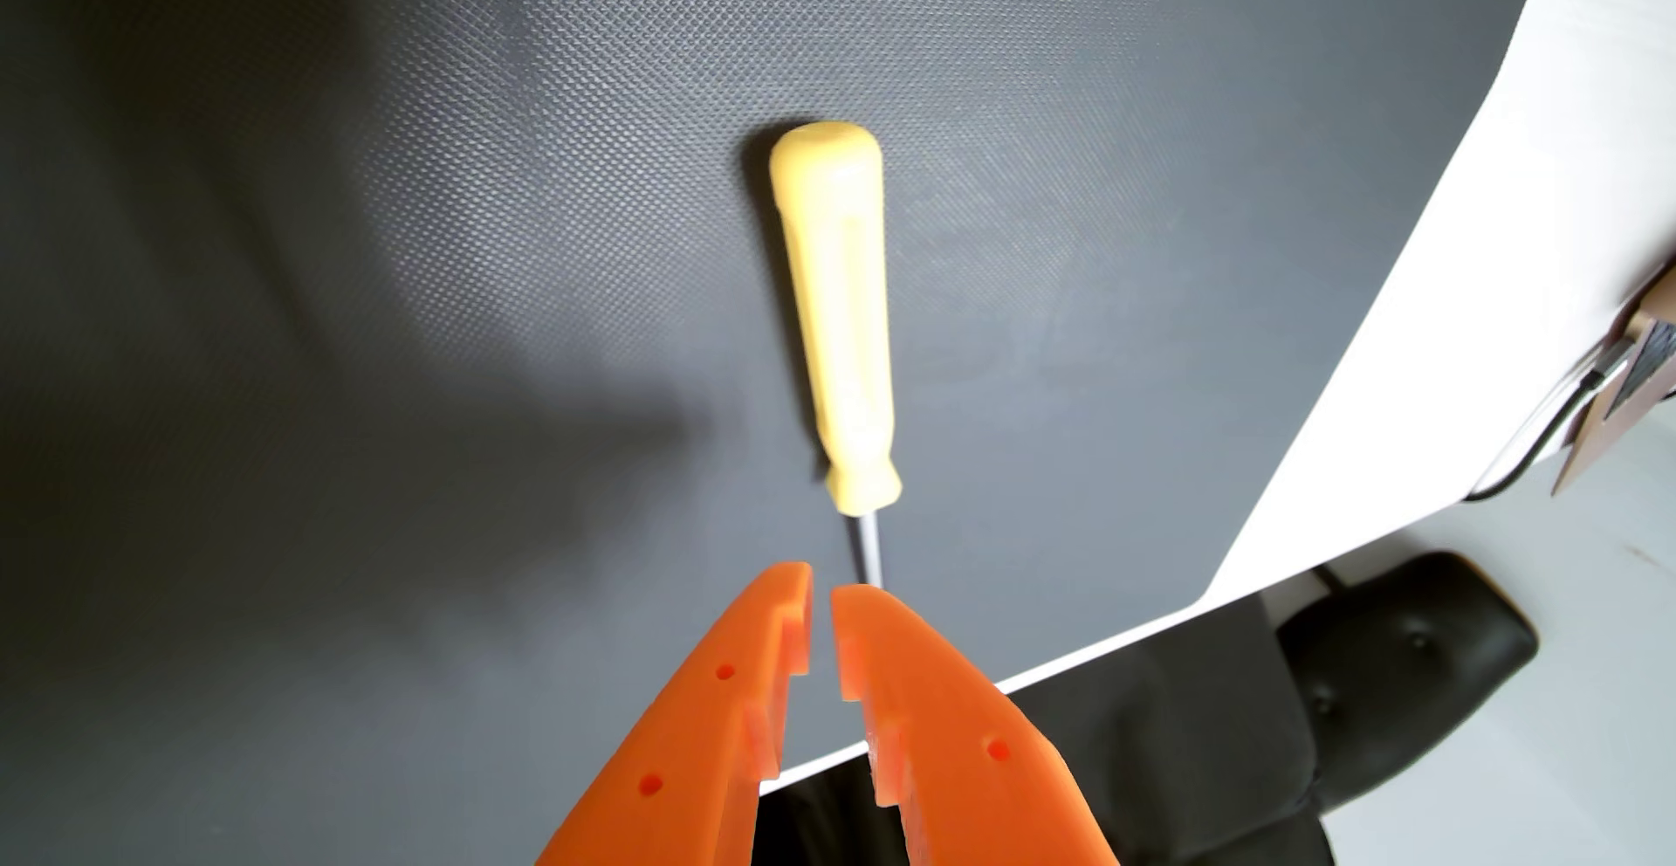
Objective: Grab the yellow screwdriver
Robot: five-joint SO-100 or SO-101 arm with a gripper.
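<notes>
The approach step is judged to be in hand: nothing is gripped yet. In the wrist view the orange gripper (821, 589) is seen w/ its jaws nearly together, only a thin slit left between the tips, clamped on nothing. The yellow screwdriver (839, 313) is laid flat on the dark mat (363, 286), handle pointed away from the camera, its metal shaft (866, 549) run back toward the tips and partly hidden behind one of them. For the next move, the jaws would need to be spread, carried fwd over the handle, lowered, then closed across it. Nothing is found in the way on the mat. Off to the right a white table edge (1451, 286), a black chair (1315, 694) and a cable (1533, 458) are seen, well apart from the tool.
</notes>
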